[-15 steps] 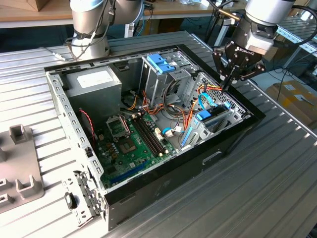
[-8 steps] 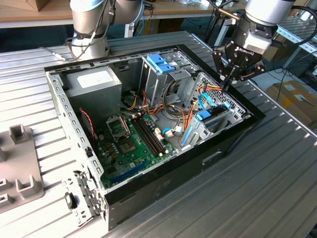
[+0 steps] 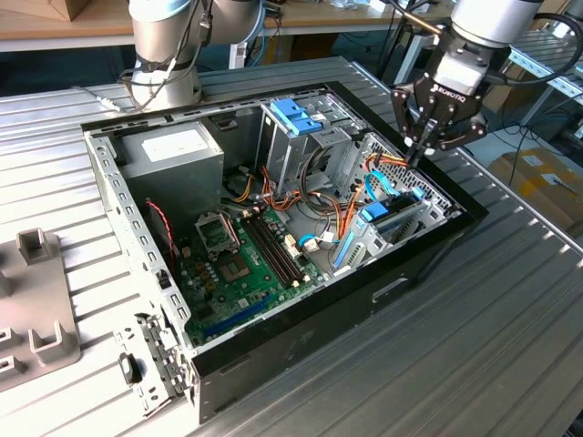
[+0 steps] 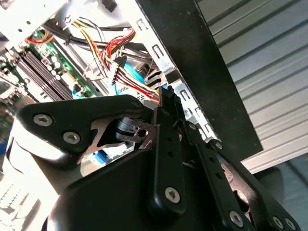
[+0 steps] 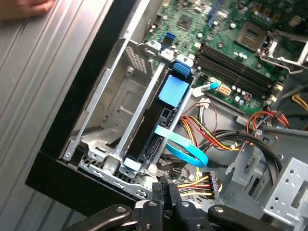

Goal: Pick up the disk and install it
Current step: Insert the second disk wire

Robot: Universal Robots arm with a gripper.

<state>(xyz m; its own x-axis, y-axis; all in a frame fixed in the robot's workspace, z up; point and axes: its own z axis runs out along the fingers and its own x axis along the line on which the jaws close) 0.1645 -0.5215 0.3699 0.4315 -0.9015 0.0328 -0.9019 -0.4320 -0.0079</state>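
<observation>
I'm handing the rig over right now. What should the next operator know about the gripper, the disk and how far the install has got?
Gripper: nearly shut, holding a cable of coloured wires, hovering above the computer case at its corner on the exterior view's right.
Disk: not in the gripper. It stands on edge between the metal rails of the drive bay just below the gripper, beside a loose blue flat cable.
Done: the disk sits in the bay.
Left: whether it is fully seated or cabled cannot be told, so check that.

matt black metal hand (image 3: 417, 146), ribbed bare metal table (image 3: 510, 309), glossy blue plastic latch (image 3: 296, 115)
</observation>
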